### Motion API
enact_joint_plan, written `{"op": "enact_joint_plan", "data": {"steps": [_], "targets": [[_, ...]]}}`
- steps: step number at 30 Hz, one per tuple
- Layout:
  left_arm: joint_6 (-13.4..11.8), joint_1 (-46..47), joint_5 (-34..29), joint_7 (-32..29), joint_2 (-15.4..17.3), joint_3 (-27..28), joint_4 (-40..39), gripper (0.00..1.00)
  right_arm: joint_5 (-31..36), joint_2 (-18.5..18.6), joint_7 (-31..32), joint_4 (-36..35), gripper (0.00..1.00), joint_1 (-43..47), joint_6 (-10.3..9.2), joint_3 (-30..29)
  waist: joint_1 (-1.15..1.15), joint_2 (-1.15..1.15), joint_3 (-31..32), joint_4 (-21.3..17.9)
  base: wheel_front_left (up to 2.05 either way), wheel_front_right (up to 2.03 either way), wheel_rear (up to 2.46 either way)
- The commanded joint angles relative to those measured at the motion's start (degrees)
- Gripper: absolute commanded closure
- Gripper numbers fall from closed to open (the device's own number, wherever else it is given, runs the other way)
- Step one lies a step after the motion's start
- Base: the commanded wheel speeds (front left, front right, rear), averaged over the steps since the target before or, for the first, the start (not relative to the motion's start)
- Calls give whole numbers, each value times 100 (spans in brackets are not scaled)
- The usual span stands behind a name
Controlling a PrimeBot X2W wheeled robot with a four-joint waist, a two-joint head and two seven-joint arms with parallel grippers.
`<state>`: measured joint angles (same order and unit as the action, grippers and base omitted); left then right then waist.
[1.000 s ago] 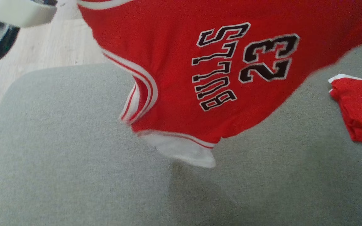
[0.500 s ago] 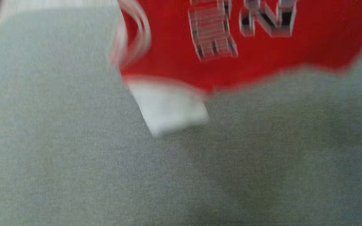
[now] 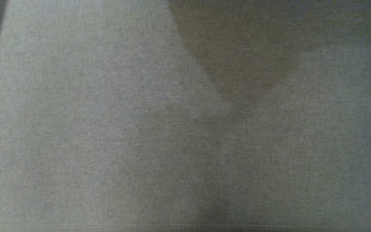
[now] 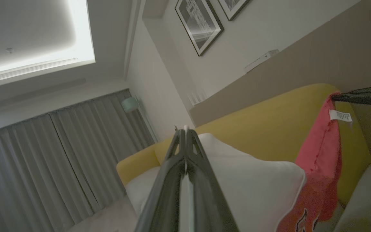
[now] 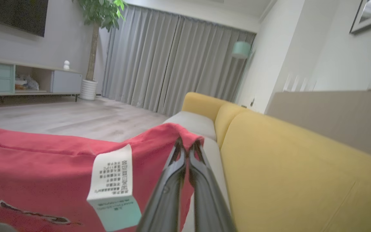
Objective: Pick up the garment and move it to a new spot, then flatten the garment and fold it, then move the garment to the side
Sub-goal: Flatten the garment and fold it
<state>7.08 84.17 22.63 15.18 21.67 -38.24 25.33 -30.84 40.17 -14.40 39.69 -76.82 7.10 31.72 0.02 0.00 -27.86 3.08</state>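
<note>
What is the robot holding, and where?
The right gripper pinches the red jersey at its raised edge, near the label. Whether the left gripper holds anything cannot be told.

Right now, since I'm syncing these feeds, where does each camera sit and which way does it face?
Head view: on the head, facing down at the shadowed grey cushion.
Left wrist view: on the left wrist, tilted up toward ceiling and curtains; its shut left gripper rises mid-frame.
Right wrist view: on the right wrist, looking along the yellow sofa; right gripper shut on the red garment.
Shared: both wrist views show garment, sofa and curtains.
</note>
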Motion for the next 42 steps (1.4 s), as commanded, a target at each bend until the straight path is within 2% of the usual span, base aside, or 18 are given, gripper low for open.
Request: {"op": "enact_joint_plan", "data": {"steps": [1,5,12,13,21,27,30,34,37,42], "targets": [[3,-35,-22,-19,375,146,-179,100,-62,112,-52,-125,100,268,39,-21,-2,0,-120,35,0,0,0],[27,-1043,12,-19,690,39,-552,100,-169,95,-57,-473,100,1113,39,-340,-2,0,-102,1,0,0,0],[-7,-3326,101,-18,1139,140,-1309,100,-205,-56,-59,-1085,100,3417,39,-1045,-2,0,356,-122,0,0,0],[-7,-3326,101,-18,1139,140,-1309,100,-205,-56,-59,-1085,100,3417,39,-1045,-2,0,356,-122,0,0,0],[-283,-5811,287,-18,1333,55,-1683,100,-191,-299,-59,-1780,100,5643,39,-1641,-2,0,1141,-227,0,0,0],[-420,-7005,548,-18,1353,79,-2123,100,-169,-478,49,-2255,100,6992,39,-1988,-2,0,1404,-207,0,0,0],[-410,-7341,635,-58,1449,-1,-2323,100,-48,-502,173,-2521,100,7466,39,-2237,-2,0,1397,-193,0,0,0],[-221,-7449,671,-275,1638,-233,-2551,100,71,-552,376,-2879,100,7767,39,-2521,-2,0,1311,-186,0,0,0],[-169,-7214,681,-395,1706,-212,-2731,100,117,-601,546,-3113,100,7741,39,-2682,-2,0,1237,-192,0,0,0],[-79,-6385,862,-533,1560,-32,-2821,100,133,-592,745,-3330,100,7456,39,-2772,-2,0,1022,-191,0,0,0]]}}
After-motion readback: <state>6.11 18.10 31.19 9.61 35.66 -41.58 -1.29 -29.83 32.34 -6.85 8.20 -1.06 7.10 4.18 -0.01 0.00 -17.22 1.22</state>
